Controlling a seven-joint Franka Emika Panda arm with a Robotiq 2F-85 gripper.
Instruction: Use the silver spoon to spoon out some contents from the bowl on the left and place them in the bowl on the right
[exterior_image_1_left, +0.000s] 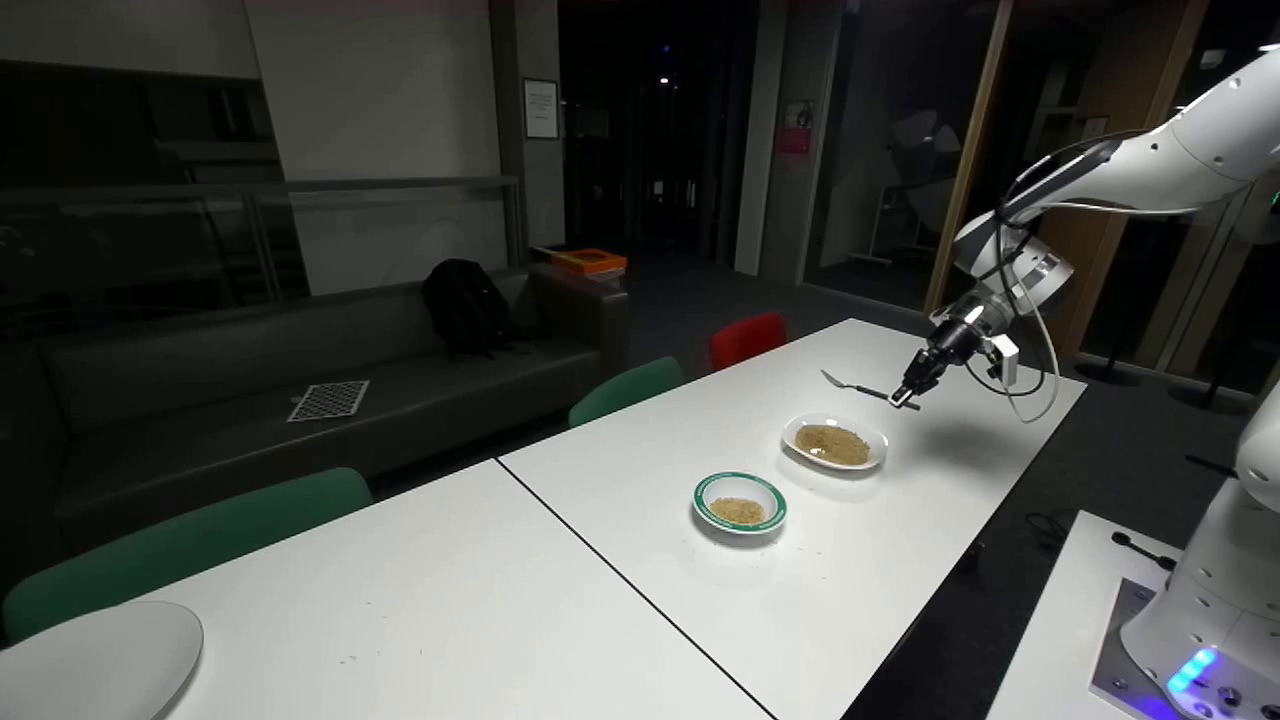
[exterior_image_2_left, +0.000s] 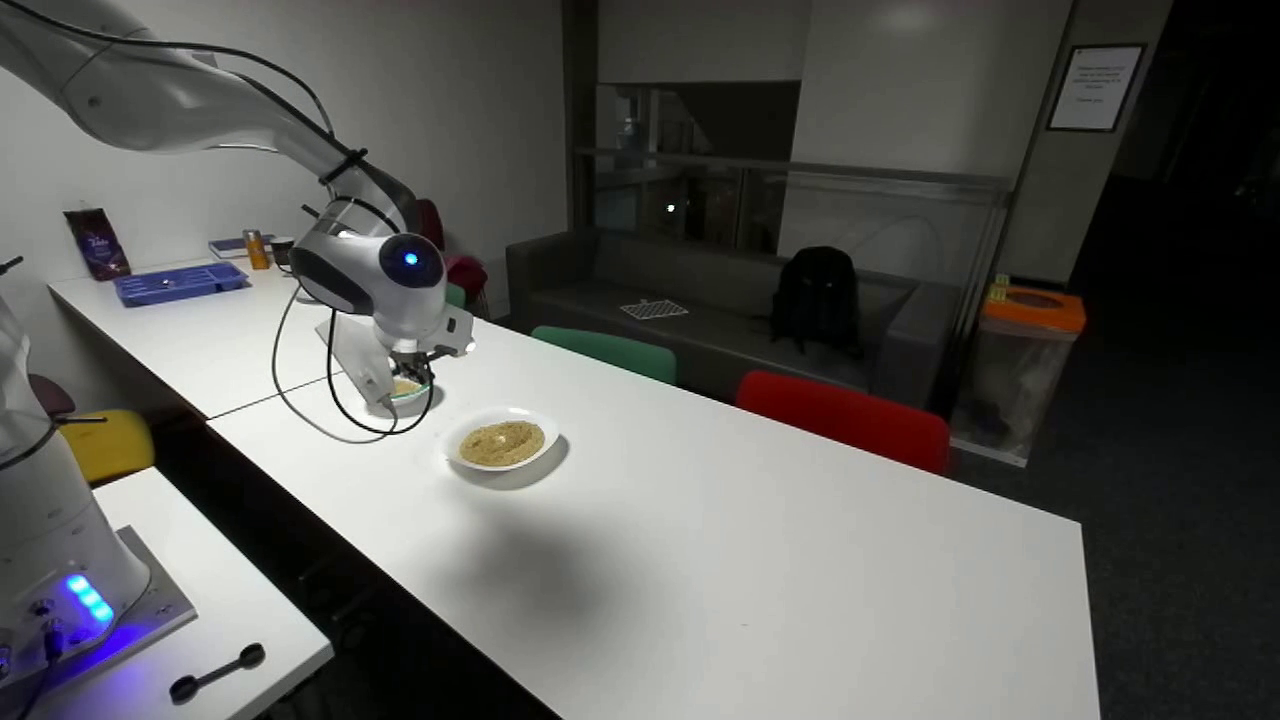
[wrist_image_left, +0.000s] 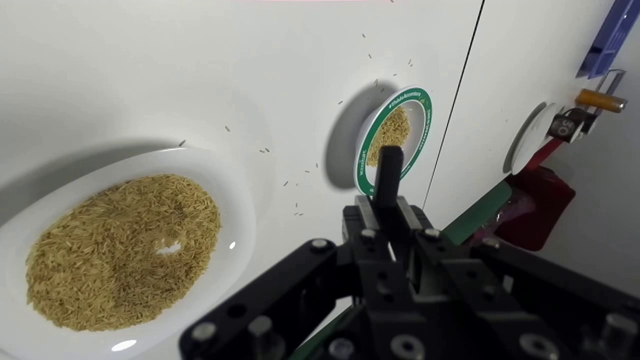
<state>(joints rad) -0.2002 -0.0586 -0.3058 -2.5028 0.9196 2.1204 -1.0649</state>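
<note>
Spoon (exterior_image_1_left: 870, 391) is up in the air, off the surface (exterior_image_1_left: 860, 540), and the fingers (wrist_image_left: 369, 250) pinch its black handle (wrist_image_left: 389, 172). It lies across the fingers: the short end of the handle pokes back toward the robot (exterior_image_1_left: 1225, 560), and the silver end (exterior_image_1_left: 834, 380) points out to the chairs (exterior_image_1_left: 628, 388). The white bowl (wrist_image_left: 235, 220), with lots of rice (wrist_image_left: 100, 250), is the nearer one. The green-rim bowl (exterior_image_1_left: 740, 488), with a bit of rice, is farther off, the way the fingers lean. In both exterior views the green-rim bowl sits on the left, so I think that is the one to scoop from. If so, the spoon has to go past the white bowl, and the silver end has to tip down to dig in. I can't tell if rice is on the spoon now; the silver end is too small to see well.
</note>
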